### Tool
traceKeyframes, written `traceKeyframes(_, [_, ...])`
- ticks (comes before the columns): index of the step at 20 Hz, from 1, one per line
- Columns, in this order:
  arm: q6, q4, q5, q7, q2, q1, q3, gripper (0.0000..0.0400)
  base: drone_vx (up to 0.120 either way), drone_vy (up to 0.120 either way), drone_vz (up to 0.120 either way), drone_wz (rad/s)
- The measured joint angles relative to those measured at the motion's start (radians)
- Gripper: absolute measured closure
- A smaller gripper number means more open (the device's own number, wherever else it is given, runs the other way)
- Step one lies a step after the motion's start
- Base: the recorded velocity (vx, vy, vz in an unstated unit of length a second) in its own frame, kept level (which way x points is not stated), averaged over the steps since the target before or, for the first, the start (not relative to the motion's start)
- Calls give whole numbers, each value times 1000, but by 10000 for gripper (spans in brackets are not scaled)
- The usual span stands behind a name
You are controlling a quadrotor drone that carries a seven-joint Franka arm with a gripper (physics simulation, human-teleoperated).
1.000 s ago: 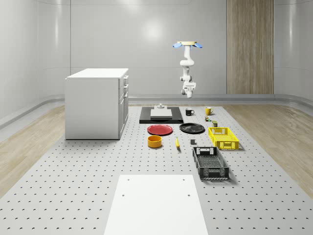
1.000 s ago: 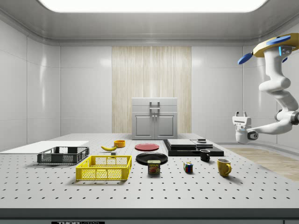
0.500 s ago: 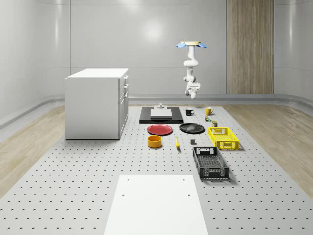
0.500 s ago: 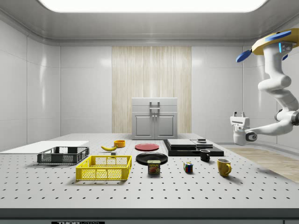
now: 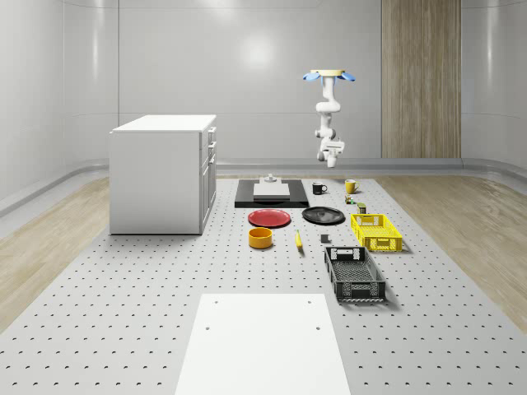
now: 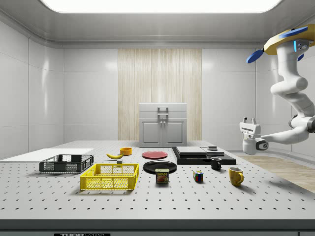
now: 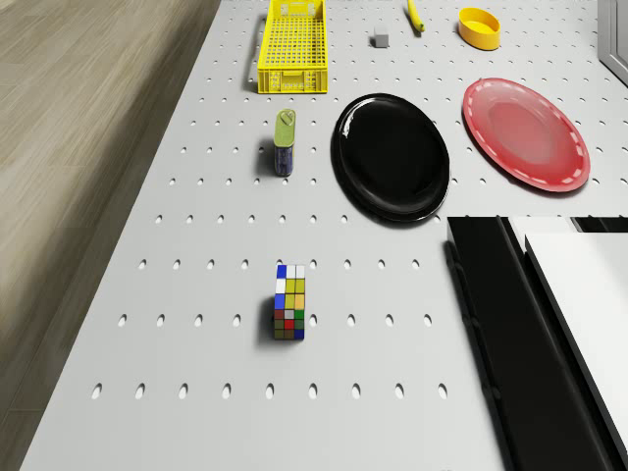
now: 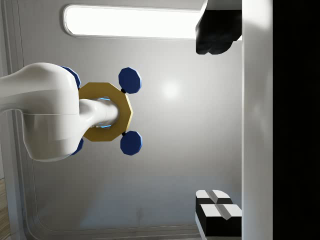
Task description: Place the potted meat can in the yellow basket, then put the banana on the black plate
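Yellow mesh basket [image 6: 109, 177] with the potted meat can [image 6: 162, 176] just beside it on the table; drone [image 6: 288, 42] hovers well apart, gripper [image 6: 248, 122] upturned with fingers spread, empty. Approach step; next, descent over the can.

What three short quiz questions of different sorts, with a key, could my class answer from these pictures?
1. True or false: the potted meat can already lies inside the yellow basket.
2. Multiple choice: the banana lies on (A) the black plate, (B) the table, (C) the red plate.
3. Fill in: the drone hovers with its gripper pointing ____.

Key: 1 false; 2 B; 3 upward.
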Motion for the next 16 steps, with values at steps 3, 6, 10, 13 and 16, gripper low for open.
traceKeyframes(3, [3, -4, -42, 6, -2, -9, 30, 0, 120, 120, 0, 0])
traceKeyframes(6, [6, -14, -112, 15, -6, -25, 80, 0, 120, 120, 0, 0])
traceKeyframes(10, [14, -48, -277, 39, -15, -62, 196, 0, 120, 120, 0, 0])
traceKeyframes(13, [24, -115, -482, 73, -31, -109, 335, 0, 120, 120, 0, 0])
traceKeyframes(16, [38, -249, -768, 133, -61, -180, 516, 0, 120, 107, 0, 0])
